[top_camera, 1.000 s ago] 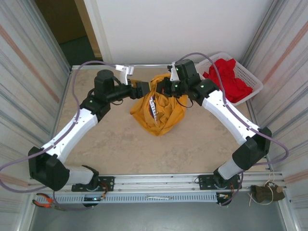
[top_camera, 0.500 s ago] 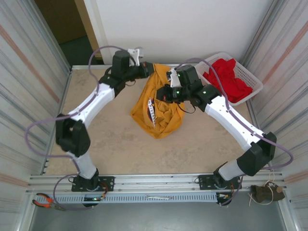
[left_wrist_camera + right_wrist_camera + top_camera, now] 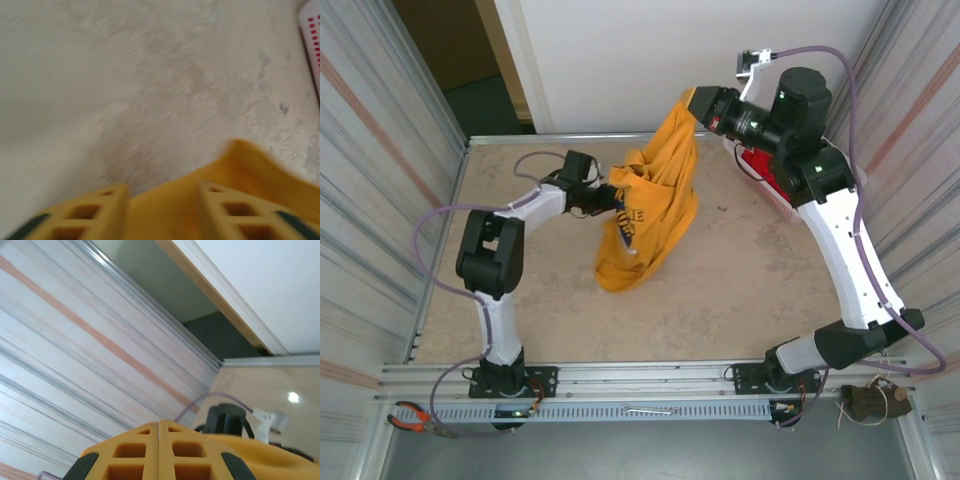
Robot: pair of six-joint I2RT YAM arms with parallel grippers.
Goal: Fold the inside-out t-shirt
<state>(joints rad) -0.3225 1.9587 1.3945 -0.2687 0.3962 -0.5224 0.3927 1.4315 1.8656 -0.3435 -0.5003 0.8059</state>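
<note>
Up at one o'clock, we are pinching our one inside-out t-shirt (image 3: 652, 215) in the tight-squeezed right gripper (image 3: 698, 103), the left gripper (image 3: 610, 198) opening at its ten o'clock edge.

White links (image 3: 842, 245), black joints (image 3: 490, 255), lilac cables (image 3: 810, 48), yellow fingers (image 3: 131, 456) pierced with square holes

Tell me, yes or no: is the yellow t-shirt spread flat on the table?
No, the t-shirt hangs bunched from the right gripper, which holds it up high.
</note>
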